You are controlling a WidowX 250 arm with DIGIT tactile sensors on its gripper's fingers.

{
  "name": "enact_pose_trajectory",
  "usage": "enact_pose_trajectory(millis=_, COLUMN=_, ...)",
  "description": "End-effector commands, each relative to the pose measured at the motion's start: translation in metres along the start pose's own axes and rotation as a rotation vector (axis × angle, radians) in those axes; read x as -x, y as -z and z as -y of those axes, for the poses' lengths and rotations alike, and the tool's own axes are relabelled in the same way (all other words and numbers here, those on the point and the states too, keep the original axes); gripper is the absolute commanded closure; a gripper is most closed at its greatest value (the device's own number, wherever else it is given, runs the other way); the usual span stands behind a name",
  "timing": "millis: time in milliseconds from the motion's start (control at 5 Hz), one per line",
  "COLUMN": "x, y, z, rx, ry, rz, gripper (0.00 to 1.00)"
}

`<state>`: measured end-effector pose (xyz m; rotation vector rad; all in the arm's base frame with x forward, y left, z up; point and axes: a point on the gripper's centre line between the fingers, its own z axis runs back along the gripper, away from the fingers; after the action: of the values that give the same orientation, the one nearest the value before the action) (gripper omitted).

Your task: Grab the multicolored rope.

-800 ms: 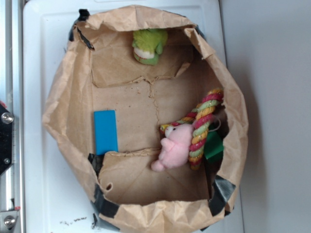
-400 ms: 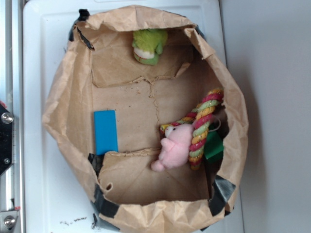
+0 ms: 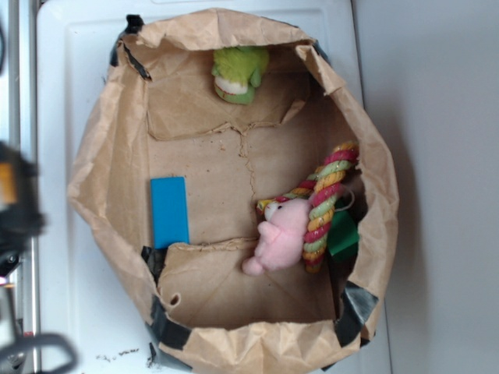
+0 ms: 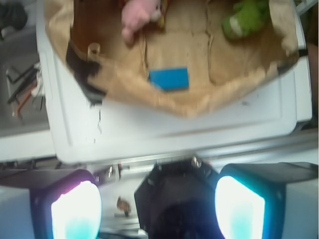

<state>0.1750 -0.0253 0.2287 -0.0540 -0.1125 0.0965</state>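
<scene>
Step in hand: approach, nothing grasped yet. The gripper (image 4: 158, 209) sits outside the crumpled brown paper bag (image 3: 101, 156), back over the edge of the white tray-like surface (image 4: 174, 132). In the wrist view both pale glowing fingers (image 4: 76, 209) stand wide apart with nothing between them, so the jaws are spread and empty. In the exterior view the arm is only a dark blur at 9 o'clock (image 3: 17, 206), off the bag's rim.

The target, the thick twisted cotton rope with red, yellow-orange and light green strands (image 3: 327, 199), lies inside the bag at about 3 o'clock, tight against the right wall and running roughly from 1 to 5 o'clock. The pink plush toy (image 3: 277, 238) lies against its left side, touching it and leaving the lower end uncovered. A green flat piece (image 3: 343, 234) sits just beside it on the wall side. The green plush toy (image 3: 238, 74) is at 12 o'clock, well apart. The blue rectangular flat block (image 3: 169, 212) is at 9 o'clock on the bag floor, also well clear.

Next move, as I read it: carry across the bag toward 3 o'clock and come down on the upper, exposed stretch of rope, jaws across the strand. Risks: snagging the bag wall or pinching the pink plush along with it.
</scene>
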Motion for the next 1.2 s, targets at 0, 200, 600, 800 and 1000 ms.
enact_pose_trajectory(millis=0, x=-0.05, y=0.016, z=0.001, rx=0.064, ry=-0.049, rz=0.112, gripper=0.0)
enact_pose_trajectory(millis=200, x=-0.07, y=0.03, z=-0.006, rx=0.153, ry=-0.114, rz=0.175, gripper=0.0)
enact_pose_trajectory(millis=600, x=-0.095, y=0.052, z=-0.014, rx=0.222, ry=-0.169, rz=0.204, gripper=0.0)
enact_pose_trajectory(millis=800, x=-0.104, y=0.056, z=-0.01, rx=0.21, ry=-0.239, rz=0.269, gripper=0.0)
enact_pose_trajectory(millis=1000, x=-0.085, y=0.052, z=-0.002, rx=0.179, ry=-0.274, rz=0.262, gripper=0.0)
